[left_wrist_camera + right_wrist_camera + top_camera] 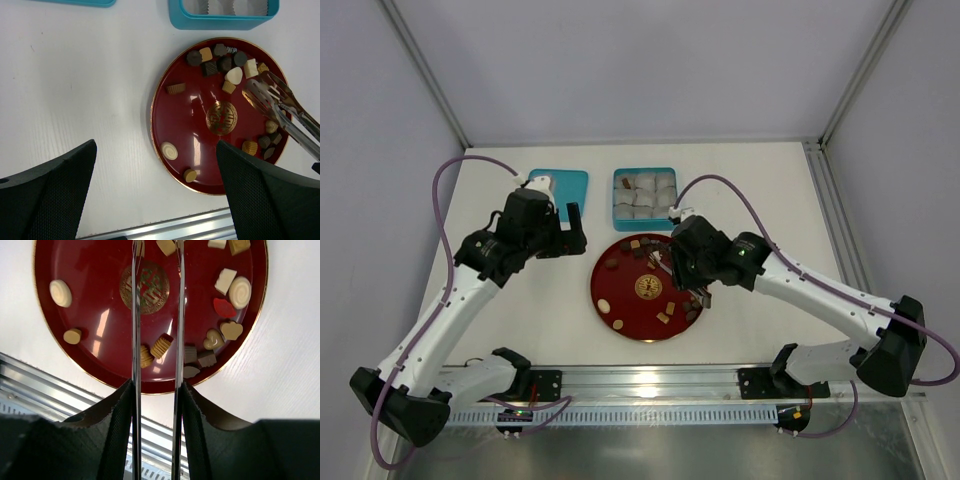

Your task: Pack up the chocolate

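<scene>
The chocolate [637,245] lies as many small dark, tan and cream pieces on a round red plate [625,295]. My right gripper [695,285] is part open and holds metal tongs [658,262], whose two arms [135,315] stay parted and reach over the plate [90,285]. In the left wrist view the tongs' head [262,92] hovers over the plate's right side beside a cluster of pieces [222,62]. Whether the tips hold a piece I cannot tell. My left gripper [565,238] is open and empty, above the table left of the plate [195,125].
A teal box [644,172] of white paper cups stands just behind the plate. A teal lid [565,185] lies to its left, under my left wrist. An aluminium rail [650,378] runs along the table's near edge.
</scene>
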You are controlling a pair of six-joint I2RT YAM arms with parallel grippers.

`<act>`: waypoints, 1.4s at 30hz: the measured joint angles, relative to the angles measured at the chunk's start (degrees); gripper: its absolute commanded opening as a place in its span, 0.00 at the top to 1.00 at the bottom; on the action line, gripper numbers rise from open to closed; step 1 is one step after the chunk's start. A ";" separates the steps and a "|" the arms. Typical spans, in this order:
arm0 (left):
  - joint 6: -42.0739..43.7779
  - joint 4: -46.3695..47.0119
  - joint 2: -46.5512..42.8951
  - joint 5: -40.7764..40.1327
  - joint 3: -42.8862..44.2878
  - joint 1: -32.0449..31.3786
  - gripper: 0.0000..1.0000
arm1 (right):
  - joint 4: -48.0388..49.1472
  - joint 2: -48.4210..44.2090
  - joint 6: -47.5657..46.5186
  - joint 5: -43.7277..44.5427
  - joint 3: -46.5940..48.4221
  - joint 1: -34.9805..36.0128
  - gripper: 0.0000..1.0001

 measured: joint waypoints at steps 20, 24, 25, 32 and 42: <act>0.00 -0.04 0.00 -0.11 0.00 0.00 0.00 | 1.90 5.51 -2.08 0.33 -3.74 0.13 0.53; -0.02 -0.04 0.00 -0.11 0.00 0.00 0.00 | 2.58 5.99 -2.56 0.31 -3.74 0.13 0.53; 0.00 -0.04 0.00 -0.11 0.00 0.00 0.00 | 2.73 6.12 -2.62 0.31 -3.74 0.13 0.53; -0.02 -0.04 0.00 -0.11 0.00 0.00 0.00 | 3.30 7.45 -2.75 0.22 -3.74 0.13 0.53; -0.04 -0.07 0.00 -0.13 0.00 0.00 0.00 | 3.32 8.11 -2.86 -0.02 -3.72 0.13 0.54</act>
